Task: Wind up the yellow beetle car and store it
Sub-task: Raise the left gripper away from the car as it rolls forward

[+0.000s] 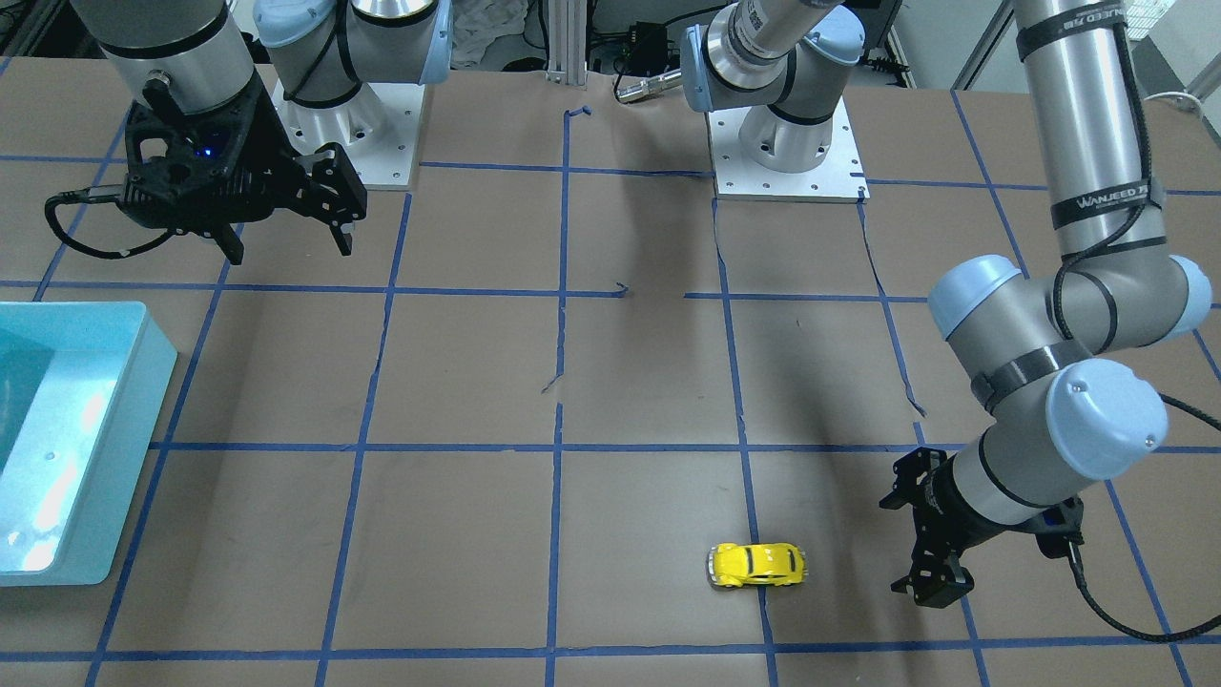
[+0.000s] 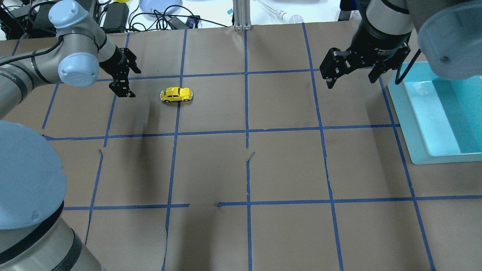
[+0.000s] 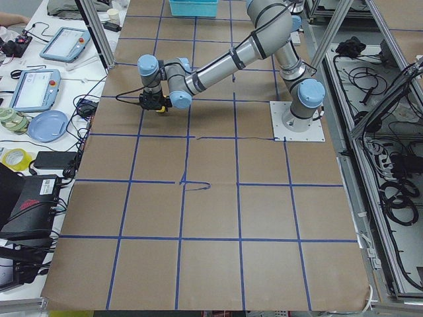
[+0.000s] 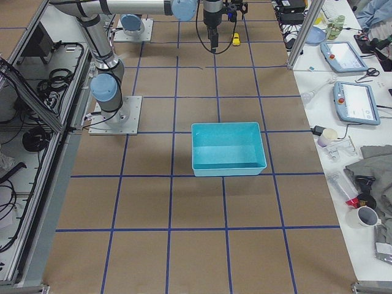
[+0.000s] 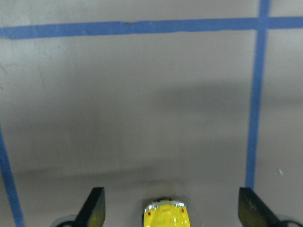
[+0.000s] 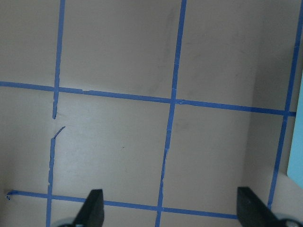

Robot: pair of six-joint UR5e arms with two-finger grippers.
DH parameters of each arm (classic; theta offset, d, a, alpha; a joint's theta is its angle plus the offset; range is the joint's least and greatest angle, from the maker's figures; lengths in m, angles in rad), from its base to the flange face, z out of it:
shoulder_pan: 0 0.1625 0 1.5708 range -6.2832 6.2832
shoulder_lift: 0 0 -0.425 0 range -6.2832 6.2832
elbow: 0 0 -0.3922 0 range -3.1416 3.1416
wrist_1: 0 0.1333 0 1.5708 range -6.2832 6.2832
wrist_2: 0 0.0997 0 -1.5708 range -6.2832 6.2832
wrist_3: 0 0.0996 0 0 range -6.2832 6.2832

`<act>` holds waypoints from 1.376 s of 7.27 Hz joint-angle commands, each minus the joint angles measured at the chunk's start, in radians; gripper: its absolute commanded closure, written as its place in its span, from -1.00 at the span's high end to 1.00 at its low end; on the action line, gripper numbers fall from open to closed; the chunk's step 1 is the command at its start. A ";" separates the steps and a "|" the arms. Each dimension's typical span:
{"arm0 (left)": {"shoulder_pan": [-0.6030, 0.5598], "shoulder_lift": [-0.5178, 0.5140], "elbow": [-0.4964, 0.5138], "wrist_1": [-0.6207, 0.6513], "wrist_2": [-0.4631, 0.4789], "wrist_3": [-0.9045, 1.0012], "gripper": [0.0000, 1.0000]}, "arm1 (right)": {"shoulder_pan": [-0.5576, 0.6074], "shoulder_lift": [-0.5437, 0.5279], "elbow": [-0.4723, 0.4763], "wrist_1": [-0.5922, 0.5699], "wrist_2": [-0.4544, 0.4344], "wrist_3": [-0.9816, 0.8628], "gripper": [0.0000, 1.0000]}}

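Observation:
The yellow beetle car [image 2: 176, 94] stands on its wheels on the brown paper, on the robot's left side of the table [image 1: 757, 565]. My left gripper [image 2: 132, 83] is open and empty, low over the table a short way from the car and facing it [image 1: 895, 544]. In the left wrist view the car [image 5: 165, 216] shows at the bottom edge, in line between the two fingers [image 5: 93, 209], apart from them. My right gripper [image 2: 351, 83] is open and empty, raised above the table near the bin [image 1: 288, 253].
A light-blue bin [image 2: 410, 113] stands at the table's right end, beside my right gripper; it also shows in the front view [image 1: 143, 382]. Blue tape lines grid the brown paper. The arm base plates [image 1: 792, 181] stand at the robot's edge.

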 commanded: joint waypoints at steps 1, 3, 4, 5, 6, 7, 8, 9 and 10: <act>-0.007 0.125 0.012 -0.135 0.062 0.349 1.00 | 0.000 0.000 0.000 0.001 0.000 0.000 1.00; -0.007 0.226 0.079 -0.350 0.081 0.746 1.00 | 0.000 0.000 0.000 -0.001 0.000 0.000 1.00; -0.013 0.260 0.104 -0.425 0.085 0.864 1.00 | 0.001 0.000 0.000 0.001 0.000 0.000 1.00; -0.047 0.271 0.100 -0.453 0.161 0.904 1.00 | 0.001 0.000 0.000 -0.001 0.000 0.000 1.00; -0.117 0.281 0.089 -0.454 0.249 0.908 1.00 | 0.000 0.000 0.000 0.001 0.000 0.000 1.00; -0.180 0.285 0.092 -0.443 0.277 0.906 1.00 | 0.000 0.000 0.000 -0.001 0.000 0.000 1.00; -0.206 0.288 0.084 -0.443 0.298 0.906 1.00 | 0.001 0.003 0.000 -0.001 0.000 0.000 1.00; -0.240 0.300 0.086 -0.452 0.285 0.899 1.00 | 0.001 0.008 -0.002 -0.001 -0.002 0.003 1.00; -0.269 0.313 0.077 -0.455 0.289 0.909 1.00 | 0.003 0.006 -0.005 0.001 0.000 0.009 1.00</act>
